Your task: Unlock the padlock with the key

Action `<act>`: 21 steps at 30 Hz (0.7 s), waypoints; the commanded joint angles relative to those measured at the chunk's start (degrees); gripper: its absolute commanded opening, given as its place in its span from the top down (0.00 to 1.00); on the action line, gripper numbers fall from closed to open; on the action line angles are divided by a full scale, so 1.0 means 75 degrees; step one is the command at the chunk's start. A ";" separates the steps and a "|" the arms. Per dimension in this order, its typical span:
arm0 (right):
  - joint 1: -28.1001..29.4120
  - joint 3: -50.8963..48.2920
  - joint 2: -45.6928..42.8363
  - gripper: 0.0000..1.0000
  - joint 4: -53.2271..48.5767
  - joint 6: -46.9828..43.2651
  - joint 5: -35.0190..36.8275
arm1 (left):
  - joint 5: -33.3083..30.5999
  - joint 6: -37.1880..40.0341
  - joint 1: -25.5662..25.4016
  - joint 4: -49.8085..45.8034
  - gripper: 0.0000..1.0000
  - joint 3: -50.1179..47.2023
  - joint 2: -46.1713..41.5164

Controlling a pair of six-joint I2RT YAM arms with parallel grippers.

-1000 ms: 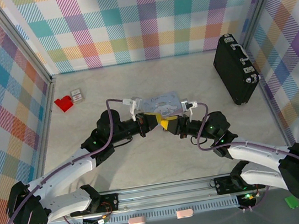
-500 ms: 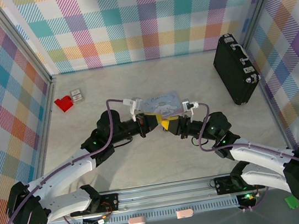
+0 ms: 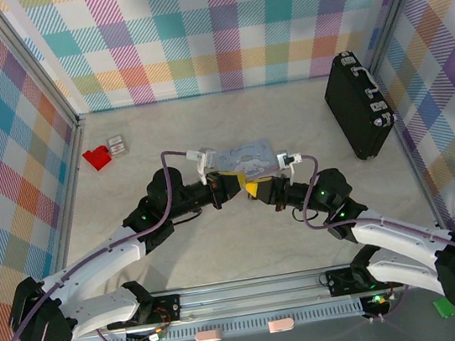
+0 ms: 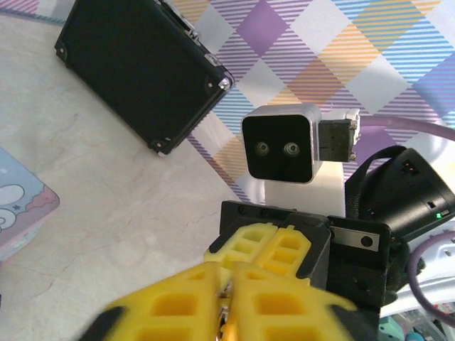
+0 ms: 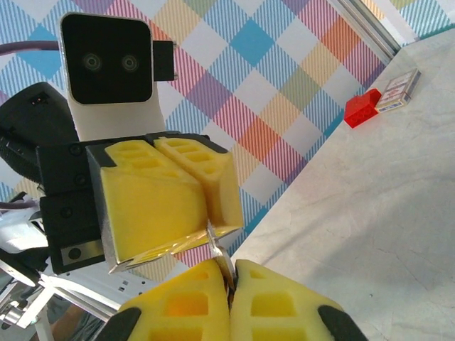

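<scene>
Both grippers meet tip to tip above the table's middle. My left gripper is starting to open on the silver key. A sliver of metal glints between the pads in the left wrist view. My right gripper is shut on the silver key. The key's blade sticks up and its other end is between the left gripper's fingers.
A pastel cartoon tin lies just behind the grippers. A black briefcase stands at the right wall. At the far left are a red plastic piece and a small card box.
Almost nothing: the right gripper has closed a little more, the left has begun to open, and both stay tip to tip.
</scene>
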 commanded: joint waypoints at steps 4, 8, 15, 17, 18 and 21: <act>0.0021 0.0975 -0.0776 1.00 -0.4402 -0.1029 0.1656 | -0.0787 0.0109 0.0185 0.0089 0.55 -0.0417 -0.0608; -0.0121 0.1047 -0.1137 1.00 -0.5974 -0.1373 0.2096 | -0.1095 -0.0257 0.0592 0.0821 0.41 -0.1212 -0.0973; -0.0149 0.0863 -0.1693 1.00 -0.7290 -0.1331 0.2647 | -0.1250 0.0322 0.0546 0.0390 0.40 -0.1167 0.0149; -0.0154 0.0806 -0.1939 1.00 -0.7601 -0.1319 0.2915 | -0.1885 0.0906 0.0234 -0.0179 0.39 -0.0940 0.0618; -0.0155 0.0772 -0.2059 1.00 -0.7680 -0.1323 0.2983 | -0.2193 0.1188 -0.0009 -0.0387 0.39 -0.0811 0.0904; -0.0161 0.0709 -0.2301 1.00 -0.7791 -0.1312 0.2999 | -0.2579 0.1497 -0.0401 -0.0653 0.41 -0.0392 0.1862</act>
